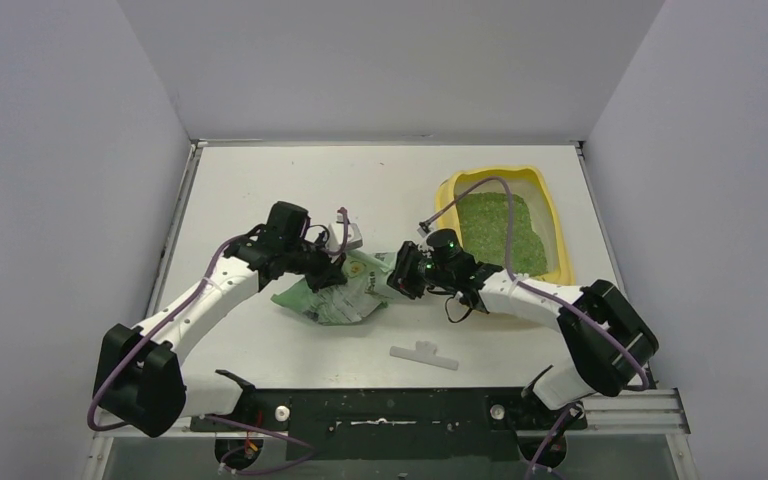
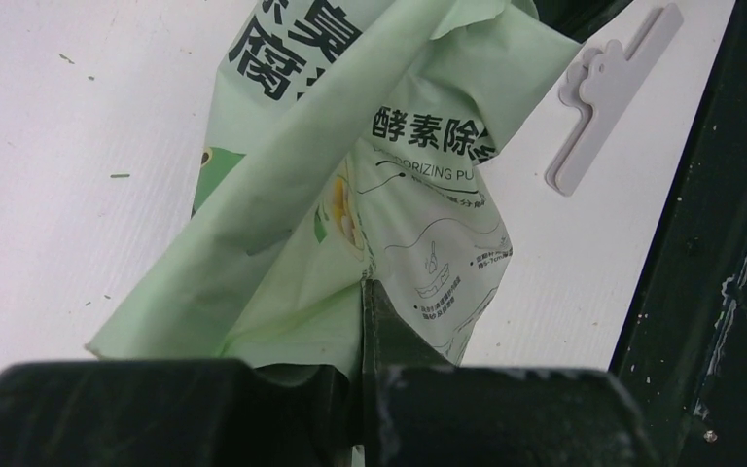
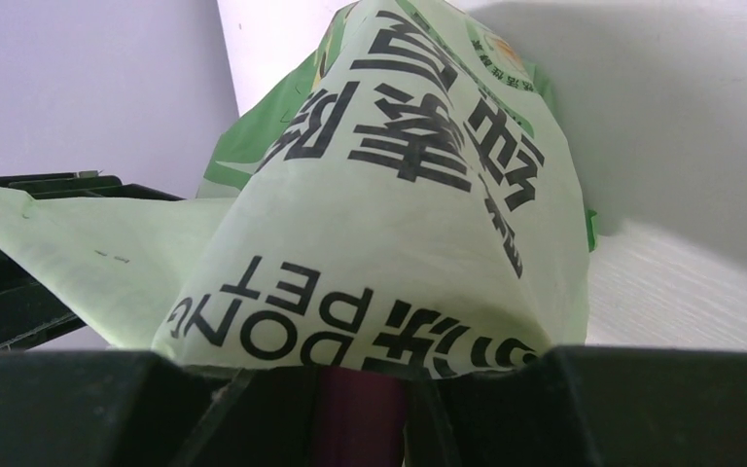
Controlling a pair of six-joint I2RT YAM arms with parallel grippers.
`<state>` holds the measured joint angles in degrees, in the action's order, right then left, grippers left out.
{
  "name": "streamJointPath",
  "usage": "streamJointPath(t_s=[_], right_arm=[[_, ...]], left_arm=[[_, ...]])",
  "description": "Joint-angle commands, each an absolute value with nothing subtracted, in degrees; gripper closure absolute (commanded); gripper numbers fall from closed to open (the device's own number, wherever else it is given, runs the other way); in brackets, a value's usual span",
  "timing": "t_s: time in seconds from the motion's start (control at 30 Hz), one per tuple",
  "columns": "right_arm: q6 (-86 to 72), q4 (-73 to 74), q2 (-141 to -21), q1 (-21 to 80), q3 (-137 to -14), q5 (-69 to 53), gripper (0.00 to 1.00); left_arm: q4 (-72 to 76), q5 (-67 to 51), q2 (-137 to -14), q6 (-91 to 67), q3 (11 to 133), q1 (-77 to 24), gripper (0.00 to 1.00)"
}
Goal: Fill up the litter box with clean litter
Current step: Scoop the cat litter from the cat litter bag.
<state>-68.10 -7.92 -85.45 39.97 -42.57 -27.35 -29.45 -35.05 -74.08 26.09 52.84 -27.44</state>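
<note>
White tabletop point(image 1: 260, 200) fills our overhead view, boxed in by pale grey walls point(image 1: 60, 150). At its far right sits the litter box point(image 1: 552, 215), a yellow tray, with the clean litter point(image 1: 495, 232) lying inside it as a green layer. Near the middle we see the green printed bag point(image 1: 338, 297) crumpled on the table, an arm at either end. The left gripper point(image 1: 331, 263) is clenched on the bag's left part; its wrist view shows film pinched between the fingers point(image 2: 384, 341). The right gripper point(image 1: 403, 274) meets the bag's right end, which drapes over its fingers point(image 3: 642, 409) with something dark magenta between them; we cannot tell whether it clamps. A white clip point(image 1: 424, 354) lies nearer, apart from the bag.
</note>
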Motion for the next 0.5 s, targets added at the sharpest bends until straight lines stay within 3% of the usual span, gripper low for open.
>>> streamJointPath(t_s=[0.0,0.27,0.47], right_arm=[[-74.4,-29.2,-87.8,41.5,-40.3,-28.4,1.0],[-74.5,-29.1,-85.4,41.0,-40.4,-30.2,1.0],[-81.7,-50.4,-89.6,40.9,-37.6,-31.5,1.0]], left_arm=[[-24.7,-46.1,-72.2,24.0,53.6,-30.2,1.0],[-22.2,-49.1,-71.7,23.8,54.6,-30.2,1.0],[-20.8,-48.7,-71.0,22.0,55.5,-30.2,1.0]])
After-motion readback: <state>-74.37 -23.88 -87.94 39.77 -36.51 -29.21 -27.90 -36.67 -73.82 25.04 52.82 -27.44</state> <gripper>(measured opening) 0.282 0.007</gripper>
